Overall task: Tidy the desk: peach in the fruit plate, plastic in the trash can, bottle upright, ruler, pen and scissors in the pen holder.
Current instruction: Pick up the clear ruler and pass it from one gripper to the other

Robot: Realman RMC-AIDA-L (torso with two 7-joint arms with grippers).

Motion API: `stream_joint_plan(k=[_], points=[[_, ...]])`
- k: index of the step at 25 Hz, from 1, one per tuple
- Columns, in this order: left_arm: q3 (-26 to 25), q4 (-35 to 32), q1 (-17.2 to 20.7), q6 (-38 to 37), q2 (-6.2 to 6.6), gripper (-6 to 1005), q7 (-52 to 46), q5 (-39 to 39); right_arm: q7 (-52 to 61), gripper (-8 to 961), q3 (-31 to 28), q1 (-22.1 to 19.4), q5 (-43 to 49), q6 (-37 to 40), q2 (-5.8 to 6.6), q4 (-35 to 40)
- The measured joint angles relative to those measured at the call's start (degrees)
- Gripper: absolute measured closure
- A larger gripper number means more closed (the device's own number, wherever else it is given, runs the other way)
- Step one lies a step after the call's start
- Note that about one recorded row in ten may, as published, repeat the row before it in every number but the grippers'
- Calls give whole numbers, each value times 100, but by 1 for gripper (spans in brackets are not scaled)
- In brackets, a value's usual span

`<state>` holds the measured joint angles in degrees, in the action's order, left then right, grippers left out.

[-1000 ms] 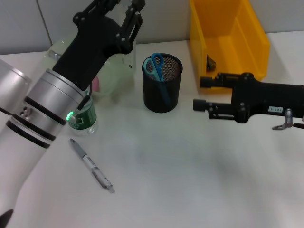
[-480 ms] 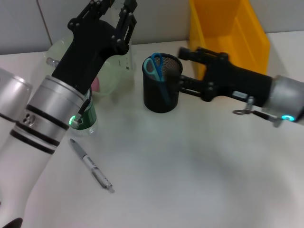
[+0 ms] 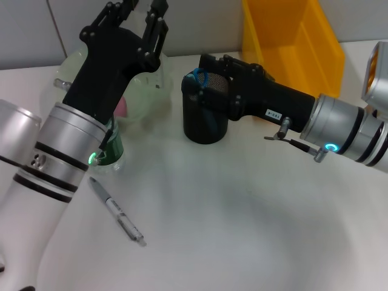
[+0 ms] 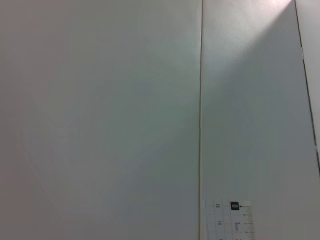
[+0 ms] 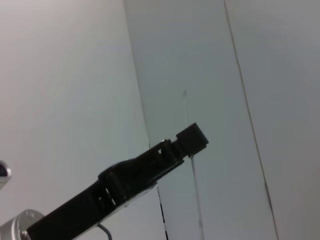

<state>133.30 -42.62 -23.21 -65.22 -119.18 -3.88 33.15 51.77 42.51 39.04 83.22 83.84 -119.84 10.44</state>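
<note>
The left gripper (image 3: 138,7) is raised at eleven o'clock over the fruit plate (image 3: 73,63), holding a clear ruler (image 4: 231,220) whose marked end shows in the left wrist view. The pen holder (image 3: 206,115), with scissors (image 3: 197,80) inside, stands toward three o'clock from it. The right gripper (image 3: 197,88) crowds the holder's rim, and it is open. The pen (image 3: 117,210) lies at seven o'clock, nearer the left arm, pointing toward five.
</note>
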Motion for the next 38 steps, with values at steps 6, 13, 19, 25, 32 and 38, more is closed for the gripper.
stream_joint_plan(k=[6, 13, 19, 25, 32, 38], points=[[279, 0, 0, -98, 0, 603, 558, 493, -223, 259, 0, 166, -19, -28, -6, -171], [452, -29, -8, -105, 0, 603, 822, 717, -302, 259, 210, 566, 9, -245, -5, -329], [503, -40, 4, -147, 0, 604, 834, 734, -311, 260, 230, 672, -9, -337, -4, -369], [549, -43, 17, -186, 0, 603, 836, 737, -316, 260, 179, 819, -13, -370, -4, -460], [576, -23, 21, -192, 0, 603, 839, 738, -317, 332, 186, 979, -17, -428, -4, -564], [575, -14, 12, -193, 0, 603, 842, 737, -393, 516, 145, 1038, -85, -567, -4, -701]])
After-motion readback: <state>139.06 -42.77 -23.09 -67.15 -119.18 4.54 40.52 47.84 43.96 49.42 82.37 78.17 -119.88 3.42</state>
